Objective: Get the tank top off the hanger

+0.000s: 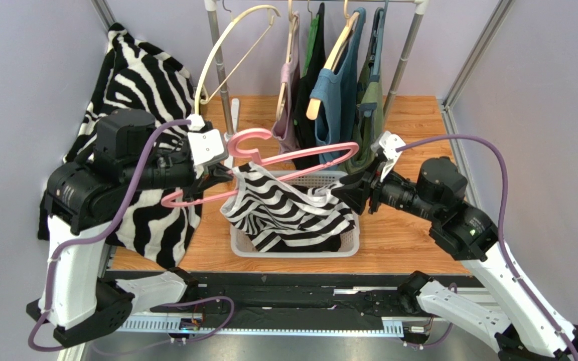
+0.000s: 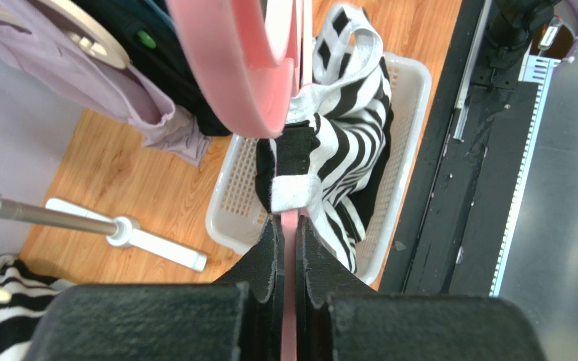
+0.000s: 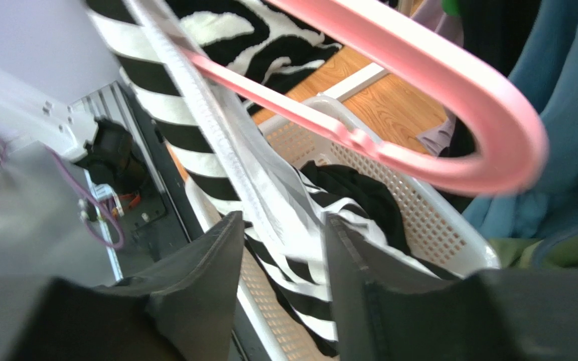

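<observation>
While L pincer (image 2: 290, 226) clamped on hanger (image 2: 232, 68), R pincer (image 3: 281, 222) spread astride tank top (image 1: 284, 210) strap (image 3: 258, 184)

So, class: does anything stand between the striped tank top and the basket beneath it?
Nothing visible does: the tank top already sags into the basket. Only its strap looped over the pink hanger holds it up.

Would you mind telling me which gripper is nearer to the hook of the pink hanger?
Left. The left gripper clamps the pink hanger just beside its hook; the right gripper sits at the hanger's far end, by the tank top strap.
</observation>
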`<state>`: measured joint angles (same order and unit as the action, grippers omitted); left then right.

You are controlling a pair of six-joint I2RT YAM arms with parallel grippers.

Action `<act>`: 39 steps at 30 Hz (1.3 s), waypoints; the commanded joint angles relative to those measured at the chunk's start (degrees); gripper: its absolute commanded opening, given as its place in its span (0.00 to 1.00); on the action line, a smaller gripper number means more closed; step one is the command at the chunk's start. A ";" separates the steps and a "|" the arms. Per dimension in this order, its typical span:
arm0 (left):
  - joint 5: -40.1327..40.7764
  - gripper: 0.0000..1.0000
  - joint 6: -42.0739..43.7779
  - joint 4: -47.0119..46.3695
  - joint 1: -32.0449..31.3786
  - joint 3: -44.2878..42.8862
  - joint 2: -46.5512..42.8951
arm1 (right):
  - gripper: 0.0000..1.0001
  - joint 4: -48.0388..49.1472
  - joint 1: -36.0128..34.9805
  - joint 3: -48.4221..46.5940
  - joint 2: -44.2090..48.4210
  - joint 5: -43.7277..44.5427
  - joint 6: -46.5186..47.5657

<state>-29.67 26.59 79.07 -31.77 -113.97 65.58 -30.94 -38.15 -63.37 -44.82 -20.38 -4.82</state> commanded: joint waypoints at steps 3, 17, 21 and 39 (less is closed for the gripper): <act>-3.11 0.00 -0.14 -0.06 0.30 -4.42 3.06 | 0.51 -13.09 -3.25 -14.13 -2.03 2.26 11.76; -14.18 0.00 10.40 10.91 0.30 -0.81 1.39 | 0.47 -14.14 -5.61 -34.61 -14.24 -8.96 21.51; -15.41 0.00 12.87 13.04 0.30 0.41 0.69 | 0.48 -19.50 -10.26 -39.80 -20.20 -7.84 24.85; -14.10 0.00 13.75 12.43 0.30 4.11 -2.56 | 0.10 -26.54 -17.40 -39.99 -23.48 2.01 27.23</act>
<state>-42.39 38.96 78.85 -31.73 -109.49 65.19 -56.73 -55.44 -104.20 -70.63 -22.39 22.48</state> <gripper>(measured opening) 0.033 0.160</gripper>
